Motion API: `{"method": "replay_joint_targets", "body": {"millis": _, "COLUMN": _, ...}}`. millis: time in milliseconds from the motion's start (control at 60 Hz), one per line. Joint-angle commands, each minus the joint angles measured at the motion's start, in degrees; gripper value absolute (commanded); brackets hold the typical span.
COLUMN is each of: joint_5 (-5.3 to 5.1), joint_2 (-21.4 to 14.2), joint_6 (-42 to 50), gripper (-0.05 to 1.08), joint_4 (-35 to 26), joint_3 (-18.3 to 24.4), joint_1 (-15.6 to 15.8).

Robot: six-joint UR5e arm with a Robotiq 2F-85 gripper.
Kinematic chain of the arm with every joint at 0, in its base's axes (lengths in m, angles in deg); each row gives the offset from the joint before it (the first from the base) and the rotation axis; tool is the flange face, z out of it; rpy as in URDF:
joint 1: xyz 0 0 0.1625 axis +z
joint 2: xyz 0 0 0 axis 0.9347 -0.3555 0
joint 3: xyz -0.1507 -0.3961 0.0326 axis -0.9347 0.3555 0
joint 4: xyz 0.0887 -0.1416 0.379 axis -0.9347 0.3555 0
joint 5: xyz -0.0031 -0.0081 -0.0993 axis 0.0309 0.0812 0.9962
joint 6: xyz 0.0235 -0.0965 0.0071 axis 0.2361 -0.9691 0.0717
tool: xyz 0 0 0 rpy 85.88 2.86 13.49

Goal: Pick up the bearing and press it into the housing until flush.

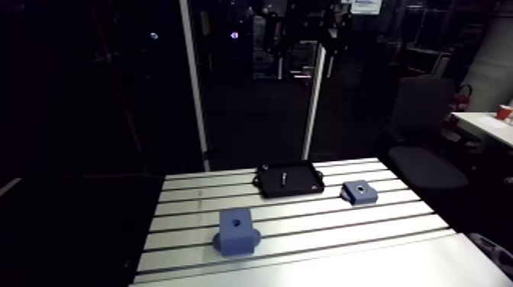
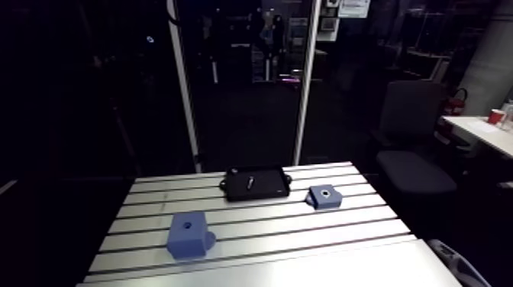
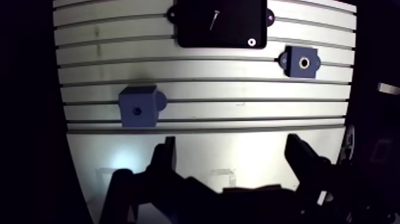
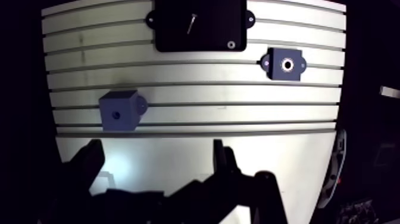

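Hovering over the near, bare part of the table, the gripper has its two fingers spread wide with nothing between them. Ahead of it, the bearing, a small pale ring, lies in a corner of the black tray, apart from a thin pin. The blue housing sits near that corner; a blue block stands well apart

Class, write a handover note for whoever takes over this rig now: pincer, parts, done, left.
Pincer: open, empty, above the table's near edge.
Small ring, likely the bearing: in a corner of the black tray, untouched.
Flat blue housing: beside the tray, bore up.
Done: nothing yet. Left: grasp the ring, press it into the housing until flush.
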Motion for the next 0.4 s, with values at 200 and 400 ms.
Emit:
{"method": "replay_joint_targets", "body": {"millis": 200, "joint_5": -0.46, "joint_2": 0.3, "joint_6": 0.0, "gripper": 0.01, "joint_4": -0.3, "joint_3": 0.0, "joint_1": 0.2}}
{"method": "replay_joint_targets", "body": {"millis": 400, "joint_5": -0.80, "joint_2": 1.3, "joint_6": 0.1, "gripper": 0.01, "joint_4": -0.2, "joint_3": 0.7, "joint_1": 0.3}}
